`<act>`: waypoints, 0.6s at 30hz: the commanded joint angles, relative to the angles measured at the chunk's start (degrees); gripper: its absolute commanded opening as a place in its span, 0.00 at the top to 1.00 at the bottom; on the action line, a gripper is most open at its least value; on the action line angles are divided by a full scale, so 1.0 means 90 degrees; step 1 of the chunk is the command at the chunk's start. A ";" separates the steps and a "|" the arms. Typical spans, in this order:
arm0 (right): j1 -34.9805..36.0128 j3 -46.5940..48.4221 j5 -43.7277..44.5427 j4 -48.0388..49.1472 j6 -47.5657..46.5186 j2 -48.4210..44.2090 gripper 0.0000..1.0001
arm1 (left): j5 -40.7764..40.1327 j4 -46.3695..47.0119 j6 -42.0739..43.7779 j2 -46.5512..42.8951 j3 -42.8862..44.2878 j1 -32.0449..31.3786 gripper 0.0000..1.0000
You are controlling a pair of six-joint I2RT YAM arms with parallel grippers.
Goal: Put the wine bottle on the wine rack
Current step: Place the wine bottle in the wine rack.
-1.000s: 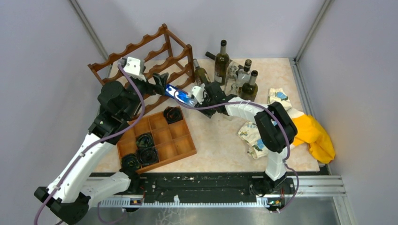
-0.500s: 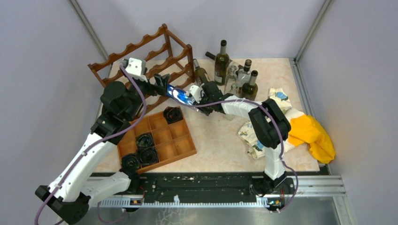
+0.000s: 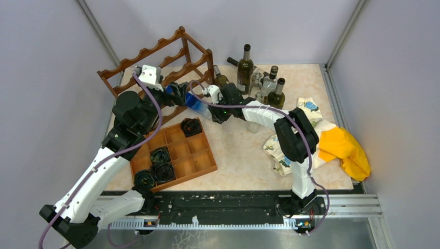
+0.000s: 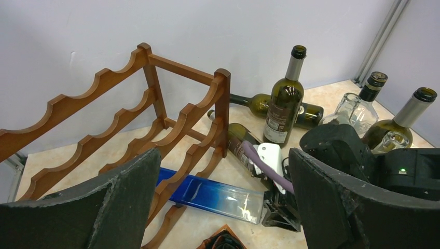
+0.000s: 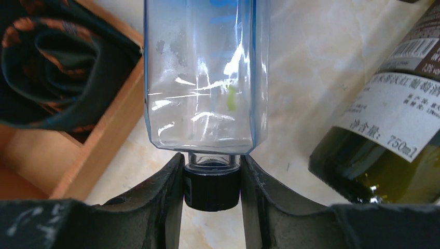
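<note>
The wine bottle is a square clear bottle, blue toward its base, with a black cap. My right gripper is shut on that cap and holds the bottle almost level, low over the table. The blue end reaches in behind the lower front rail of the dark red-brown wine rack. My left gripper is open and empty, high above the bottle next to the rack's right end post. In the right wrist view the clear body fills the top.
A flat orange-brown compartment tray with rolled dark cloths lies in front of the rack. Upright dark bottles and a lying green bottle stand right of the rack. Patterned towels and a yellow cloth lie at the right.
My right gripper has carried the bottle left, and its blue end has gone in under the rack's rail. My left gripper stays in place and open.
</note>
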 commanded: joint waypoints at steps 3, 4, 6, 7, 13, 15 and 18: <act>0.0039 0.0715 -0.0252 0.0548 0.0901 0.0458 1.00 | -0.0142 0.0213 -0.0072 -0.0152 -0.0059 0.0018 0.02; 0.0057 0.0748 -0.0261 0.0544 0.0927 0.0524 1.00 | -0.0147 0.0205 -0.0069 -0.0157 -0.0054 0.0018 0.02; 0.0093 0.0796 -0.0291 0.0539 0.0969 0.0638 1.00 | -0.0166 0.0193 -0.0050 -0.0153 -0.0041 0.0016 0.02; 0.0108 0.0811 -0.0312 0.0541 0.1001 0.0692 1.00 | -0.0174 0.0179 -0.0037 -0.0158 -0.0031 0.0025 0.02; 0.0148 0.0996 -0.0284 0.0662 0.1225 0.0956 1.00 | -0.0199 0.0144 0.0021 -0.0106 0.0032 0.0024 0.02; 0.0153 0.1093 -0.0288 0.0698 0.1285 0.1030 1.00 | -0.0197 0.0129 0.0060 -0.0077 0.0059 0.0018 0.02; 0.0160 0.1257 -0.0318 0.0768 0.1363 0.1075 1.00 | -0.0197 0.0108 0.0089 -0.0031 0.0101 0.0025 0.02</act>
